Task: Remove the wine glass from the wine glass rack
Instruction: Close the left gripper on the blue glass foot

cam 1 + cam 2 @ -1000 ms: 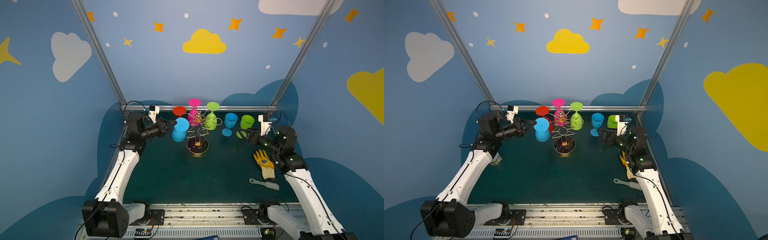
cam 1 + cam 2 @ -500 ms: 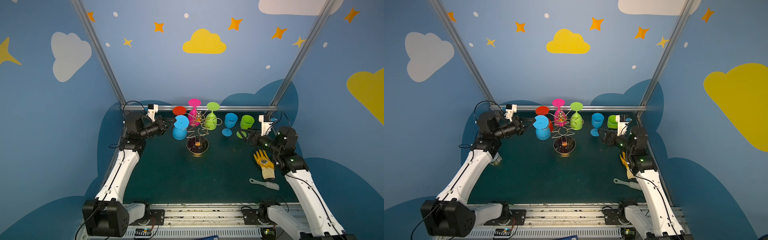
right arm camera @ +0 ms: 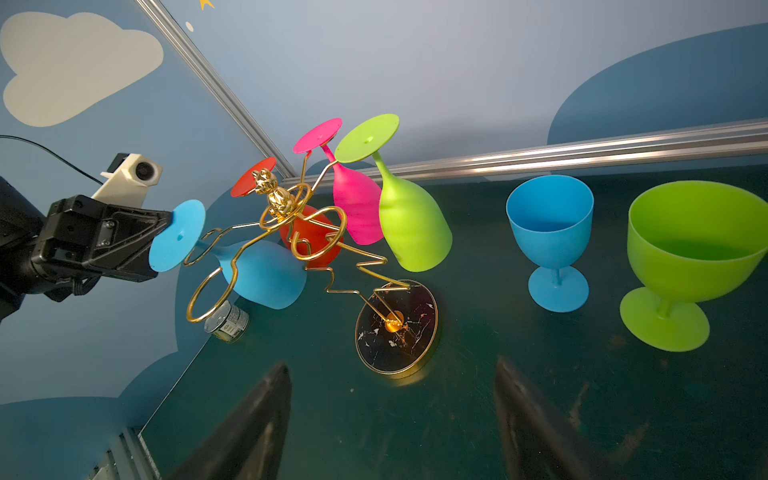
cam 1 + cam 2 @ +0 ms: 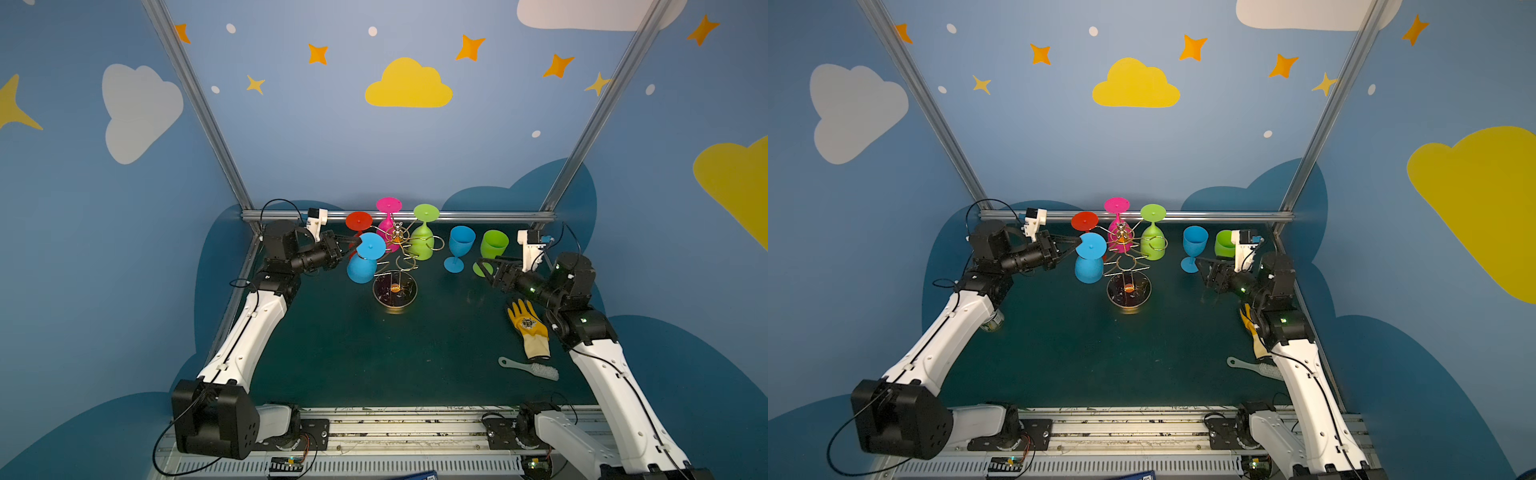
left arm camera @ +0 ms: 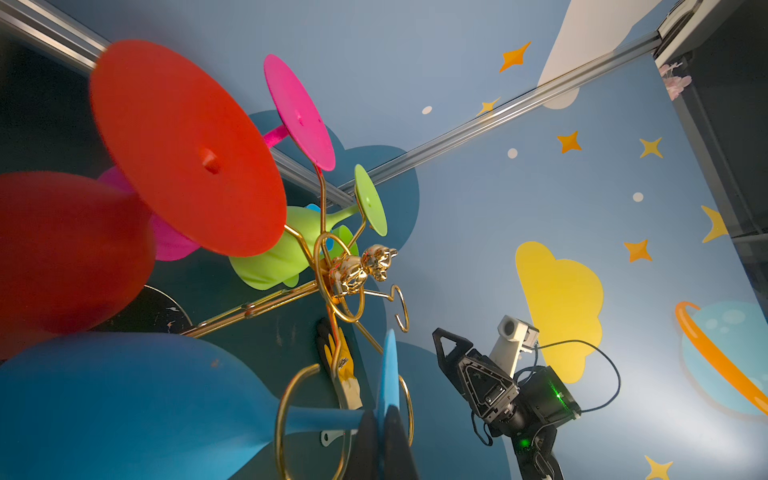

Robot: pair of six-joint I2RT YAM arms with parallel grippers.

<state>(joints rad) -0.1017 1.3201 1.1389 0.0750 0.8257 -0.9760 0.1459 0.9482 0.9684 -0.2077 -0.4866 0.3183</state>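
The wine glass rack [image 4: 395, 289] [image 4: 1128, 291] [image 3: 397, 328] is a gold wire stand on a round dark base, mid-table. A blue wine glass [image 4: 361, 270] [image 4: 1089, 270] [image 3: 266, 274] hangs upside down on its left arm, and a gold ring [image 5: 286, 415] still circles its stem. My left gripper [image 4: 353, 241] [image 4: 1077, 243] [image 5: 382, 440] is shut on the rim of the blue wine glass's foot disc [image 5: 390, 374]. Red [image 4: 358, 220], pink [image 4: 388, 205] and green [image 4: 424, 245] glasses hang on other arms. My right gripper [image 4: 484, 266] [image 4: 1202, 266] [image 3: 391, 365] stands open and empty, right of the rack.
A blue glass [image 4: 461, 245] and a green glass [image 4: 493, 245] stand upright at the back right. A yellow glove [image 4: 530, 328] and a brush [image 4: 532, 368] lie under my right arm. A small tin [image 4: 992, 322] sits by the left wall.
My left gripper has shifted a little to the right with the blue glass's foot in it. The right arm has not moved.
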